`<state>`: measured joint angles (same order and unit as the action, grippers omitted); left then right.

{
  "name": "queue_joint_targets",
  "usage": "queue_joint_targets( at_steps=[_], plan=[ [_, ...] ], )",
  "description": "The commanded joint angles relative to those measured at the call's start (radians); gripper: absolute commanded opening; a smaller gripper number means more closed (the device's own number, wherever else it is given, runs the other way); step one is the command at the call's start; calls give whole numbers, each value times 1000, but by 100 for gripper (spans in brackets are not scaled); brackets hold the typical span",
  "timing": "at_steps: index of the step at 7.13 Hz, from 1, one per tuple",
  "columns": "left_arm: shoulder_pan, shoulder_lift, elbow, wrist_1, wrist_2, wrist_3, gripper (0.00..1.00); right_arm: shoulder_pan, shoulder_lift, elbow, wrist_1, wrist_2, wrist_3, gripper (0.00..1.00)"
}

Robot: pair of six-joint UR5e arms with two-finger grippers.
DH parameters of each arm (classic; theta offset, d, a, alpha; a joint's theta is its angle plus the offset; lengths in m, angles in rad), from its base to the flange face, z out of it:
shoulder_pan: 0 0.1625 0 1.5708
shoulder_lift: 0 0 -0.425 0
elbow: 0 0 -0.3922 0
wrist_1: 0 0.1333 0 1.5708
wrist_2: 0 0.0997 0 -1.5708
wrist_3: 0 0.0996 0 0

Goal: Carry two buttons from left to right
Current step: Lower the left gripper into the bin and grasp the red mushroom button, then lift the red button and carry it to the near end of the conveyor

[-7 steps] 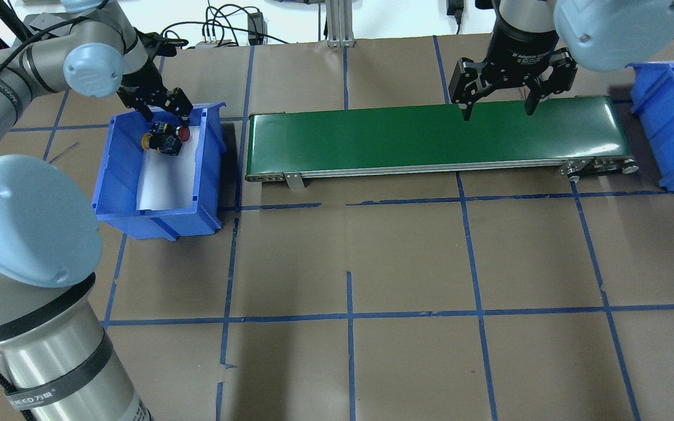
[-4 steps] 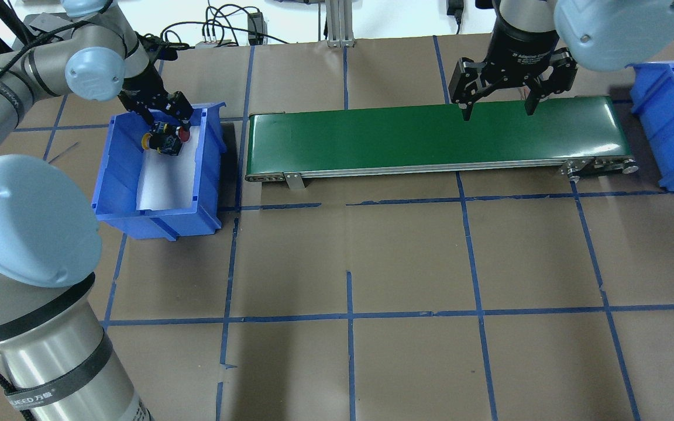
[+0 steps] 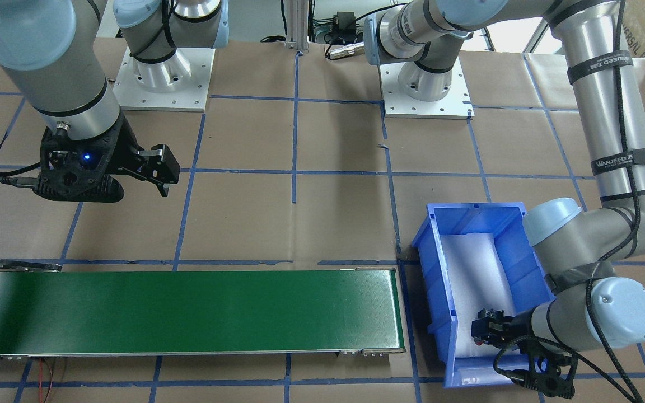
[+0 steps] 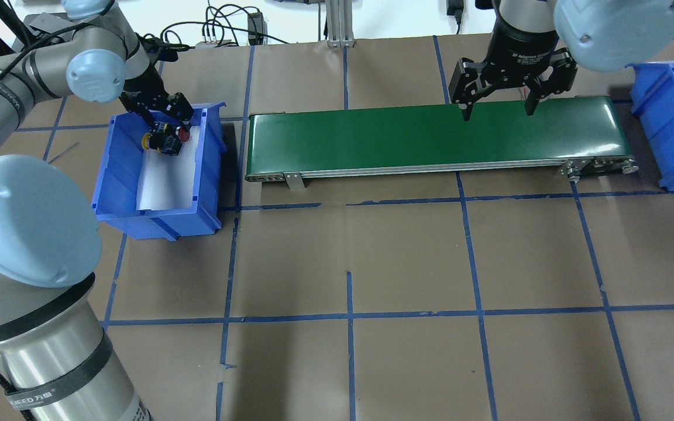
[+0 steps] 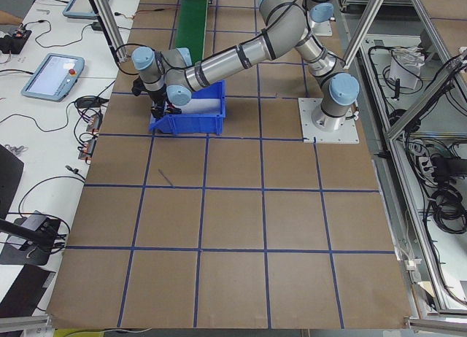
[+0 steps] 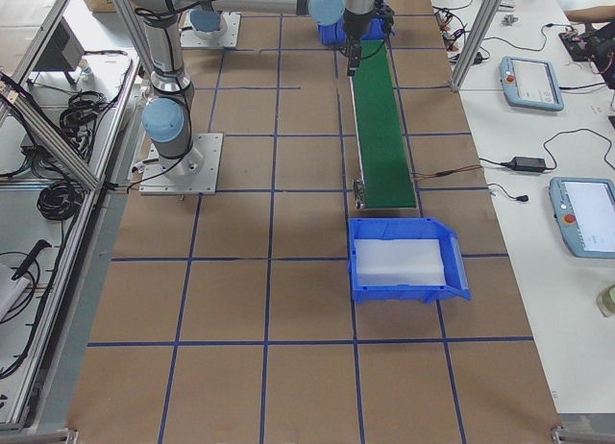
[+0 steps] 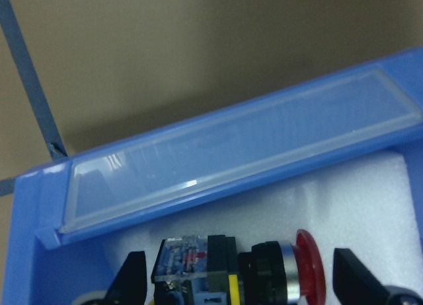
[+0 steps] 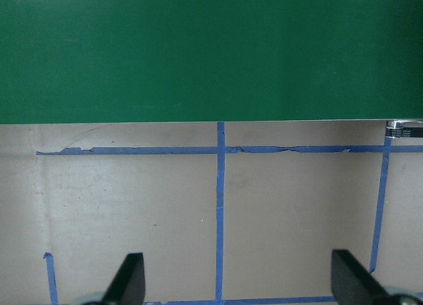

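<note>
Moved since a second back: left gripper (image 4: 168,121) unchanged; right gripper (image 4: 497,114) unchanged.
Overhead: I log left jaws wide above red button (image 4: 184,134) and yellow button (image 4: 146,140), far end of blue bin (image 4: 117,169), upper left; right jaws wide over green belt (image 4: 372,140).
Front view: left gripper (image 3: 487,330) low in blue bin (image 3: 431,268), lower right.
Left wrist: red button (image 7: 310,272) between spread fingers (image 7: 132,278), gaps both sides.
Right wrist: fingers (image 8: 129,278) spread over brown paper (image 8: 297,212).

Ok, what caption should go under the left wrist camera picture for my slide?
The open left hand straddles the red button, lying on its side on white foam inside the blue bin.
</note>
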<state>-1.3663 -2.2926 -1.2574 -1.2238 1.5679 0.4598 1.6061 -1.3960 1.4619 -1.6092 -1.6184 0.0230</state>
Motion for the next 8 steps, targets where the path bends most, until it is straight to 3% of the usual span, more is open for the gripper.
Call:
queue_joint_targets(
  at_steps=[1,3,5,8],
  plan=[
    [7,4,1,1,4,-1,47,0,0,0,0,0,0,100],
    [4,50,33,-23,35,-18,47,0,0,0,0,0,0,100],
    [3,186,36,-139,49,-83,47,0,0,0,0,0,0,100],
    [-133,288,35,-169,40,-355,47,-2,0,0,0,-2,0,100]
  ],
)
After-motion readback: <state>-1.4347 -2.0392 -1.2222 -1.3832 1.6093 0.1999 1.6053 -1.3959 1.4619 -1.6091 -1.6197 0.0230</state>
